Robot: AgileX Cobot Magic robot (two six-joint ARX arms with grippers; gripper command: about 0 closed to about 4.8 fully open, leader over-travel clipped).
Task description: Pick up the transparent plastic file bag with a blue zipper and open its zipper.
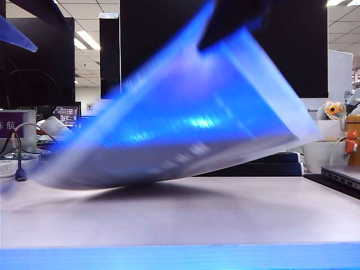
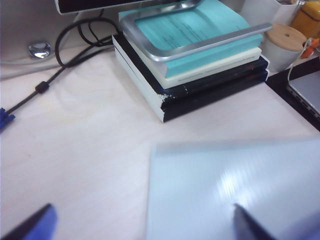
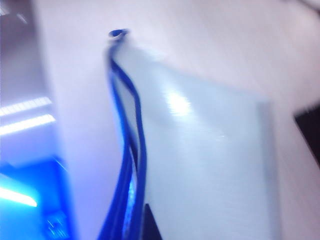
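File bag [image 1: 185,124] tilted above table [image 1: 180,214], right gripper [image 1: 233,19] pinching its zipper [image 3: 131,150] edge, left gripper [image 2: 145,225] spread wide, clear of bag.

You have a pale table [image 2: 80,150]. On it, far side, sits a stack of books [image 2: 190,75]; a black cable [image 2: 42,87] trails across to their left.

At about nine o'clock in the exterior view, a purple sign [image 1: 12,125] shows the white character "航". Print on the teal book cover [image 2: 192,31] is too blurred to read.
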